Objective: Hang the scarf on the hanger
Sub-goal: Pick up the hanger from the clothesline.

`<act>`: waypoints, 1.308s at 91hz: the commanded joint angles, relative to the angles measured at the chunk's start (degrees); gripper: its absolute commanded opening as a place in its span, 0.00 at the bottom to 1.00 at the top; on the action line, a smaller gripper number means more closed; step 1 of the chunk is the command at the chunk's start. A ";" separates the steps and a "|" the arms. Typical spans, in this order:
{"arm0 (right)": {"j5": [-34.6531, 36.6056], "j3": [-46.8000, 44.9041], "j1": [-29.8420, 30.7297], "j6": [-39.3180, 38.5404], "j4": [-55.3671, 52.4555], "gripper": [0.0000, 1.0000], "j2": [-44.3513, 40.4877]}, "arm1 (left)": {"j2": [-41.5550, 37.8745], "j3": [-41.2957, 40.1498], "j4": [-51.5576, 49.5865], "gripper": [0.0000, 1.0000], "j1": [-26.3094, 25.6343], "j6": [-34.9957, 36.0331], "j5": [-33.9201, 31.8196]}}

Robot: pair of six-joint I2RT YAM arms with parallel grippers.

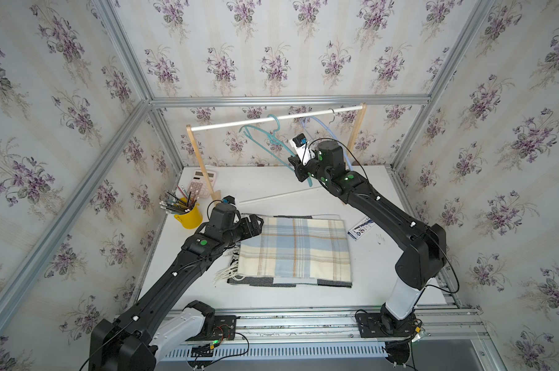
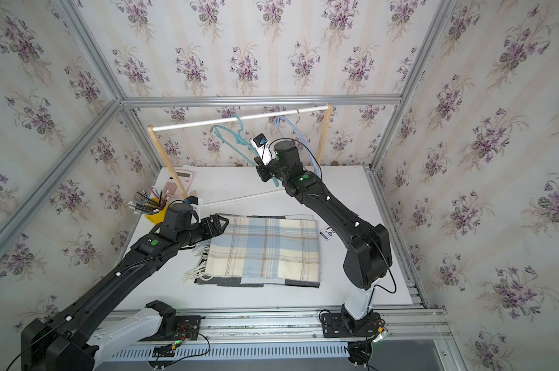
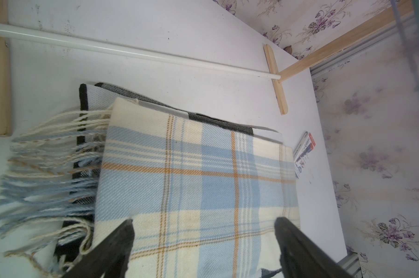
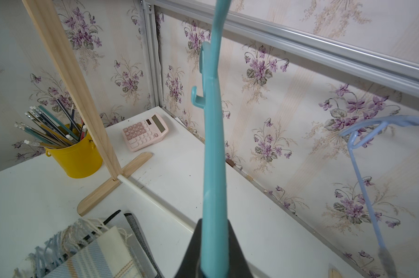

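Folded woven plaid scarf (image 1: pixel 294 250), cream, pale blue, thin orange lines, tasselled fringe: flat on white bench (image 1: pixel 271 180), atop dark checked cloth (image 1: pixel 334 282). Left tool (image 1: pixel 255 225) spread wide at scarf's fringed corner. Right tool (image 1: pixel 300 172) clamped on thin teal plastic hanger (image 4: pixel 212 144), hooked over round white rail (image 1: pixel 239 123).

Your left gripper (image 3: pixel 203 221) sits low, jaws wide. Your right gripper (image 4: pixel 213 225) is raised, arm extended, jaws clamped.
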 commanded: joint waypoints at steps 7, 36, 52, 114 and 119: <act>2.48 -1.73 1.66 1.72 6.41 0.00 -3.11 | -2.53 1.52 -3.55 0.92 0.04 -0.34 -2.31; 10.54 -16.83 5.83 4.48 9.01 0.00 -13.31 | -8.02 7.46 -12.23 0.92 -0.01 -0.93 -4.69; 20.96 -36.61 11.96 7.56 17.25 0.00 -24.92 | -10.96 13.46 -18.10 0.91 -0.57 -2.11 -7.55; 74.05 -64.54 35.95 -9.90 65.84 0.00 -13.77 | 25.98 52.13 -28.32 0.79 -29.89 -7.05 -42.87; 73.97 -64.55 35.93 -10.44 66.71 0.00 -12.99 | 29.23 54.86 -29.78 0.77 -30.06 -7.76 -42.95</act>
